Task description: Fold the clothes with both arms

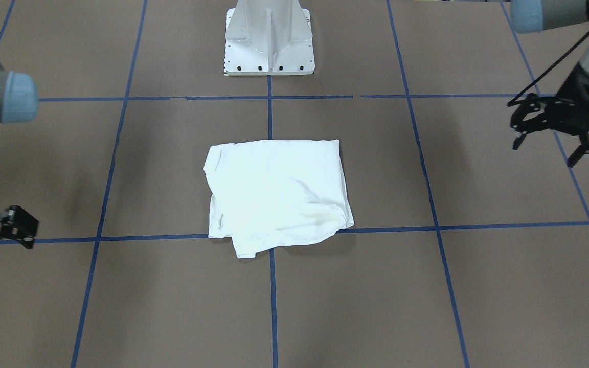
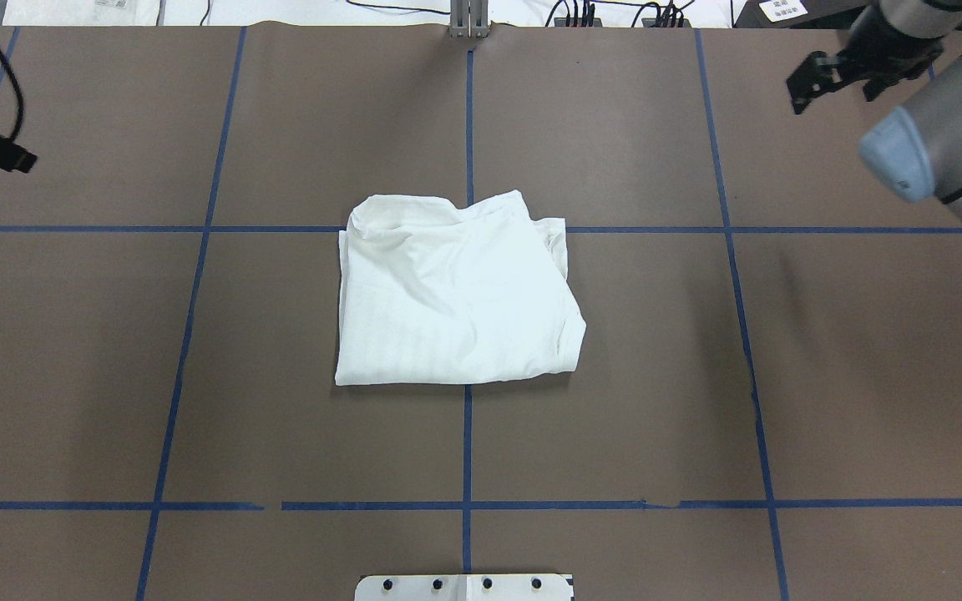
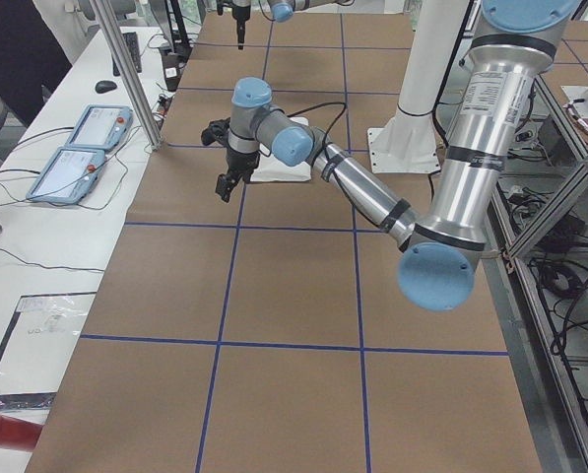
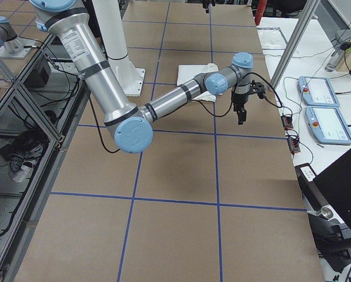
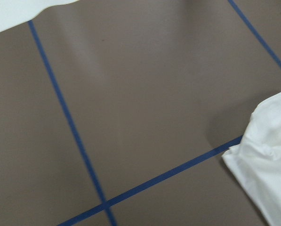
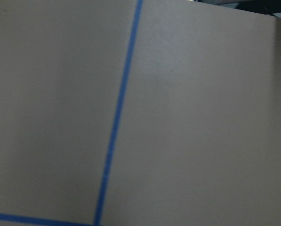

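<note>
- Your shirt (image 2: 448, 300) lay as a rough folded rectangle on the table (image 2: 197, 376), straight out in front of the pedestal base (image 1: 269, 51) and well apart from it.
- Your left gripper (image 1: 544, 153) hung in the air far out to the base's left, with its jaws spread wide and nothing between them.
- Your right gripper (image 2: 832, 92) hung far out to the base's right. Its jaws looked parted and empty too, though less of it showed.
- Neither gripper touched the cloth, so I judged the main folds done and only a last tidy or a clean retreat left.
- The weak spot was the shirt edge farthest from the base. There a loose flap (image 1: 243, 250) poked out past the outline and the layers looked bunched, while the edge nearest the base ran straight.
- If you meant to tidy it, the best approach was to come in low from the side away from the base and pinch the flap alone. You would then have laid it back toward the base.
- The other arm was best kept out at its own side of the base, since a second grip risked dragging the stack.
- The cloth looked soft and light, so a slow release would have helped it stay flat.
</note>
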Tool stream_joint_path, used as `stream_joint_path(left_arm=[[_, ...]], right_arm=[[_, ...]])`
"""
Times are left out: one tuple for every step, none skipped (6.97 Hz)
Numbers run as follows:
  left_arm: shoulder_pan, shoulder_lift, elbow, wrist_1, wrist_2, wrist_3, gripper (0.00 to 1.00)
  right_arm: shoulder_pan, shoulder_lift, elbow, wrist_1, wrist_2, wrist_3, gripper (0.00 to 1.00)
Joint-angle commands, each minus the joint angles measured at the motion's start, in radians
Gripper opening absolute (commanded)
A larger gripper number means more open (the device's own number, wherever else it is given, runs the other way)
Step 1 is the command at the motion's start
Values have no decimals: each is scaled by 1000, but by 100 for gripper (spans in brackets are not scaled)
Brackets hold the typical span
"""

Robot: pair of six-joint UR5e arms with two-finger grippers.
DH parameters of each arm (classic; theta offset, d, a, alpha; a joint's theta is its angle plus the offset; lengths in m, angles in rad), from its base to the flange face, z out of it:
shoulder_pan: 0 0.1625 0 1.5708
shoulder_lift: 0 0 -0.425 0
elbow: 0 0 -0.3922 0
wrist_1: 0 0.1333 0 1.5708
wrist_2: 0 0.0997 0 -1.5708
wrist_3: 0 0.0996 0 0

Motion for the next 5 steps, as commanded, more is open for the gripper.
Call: stream_joint_path(left_arm=[[-175, 205, 22, 26, -99, 77, 100], [-222, 235, 44, 58, -104, 80, 100], [-224, 255, 62, 97, -102, 99, 100], [-229, 263, 114, 109, -105, 99, 100], [-240, 288, 116, 101, -118, 106, 100]], right_arm=[[232, -227, 30, -79, 127, -456, 100], [298, -324, 30, -76, 129, -565, 100], [332, -397, 22, -70, 126, -576, 100], [359, -453, 36, -58, 123, -568, 100], [373, -478, 34, -41, 124, -565, 100]])
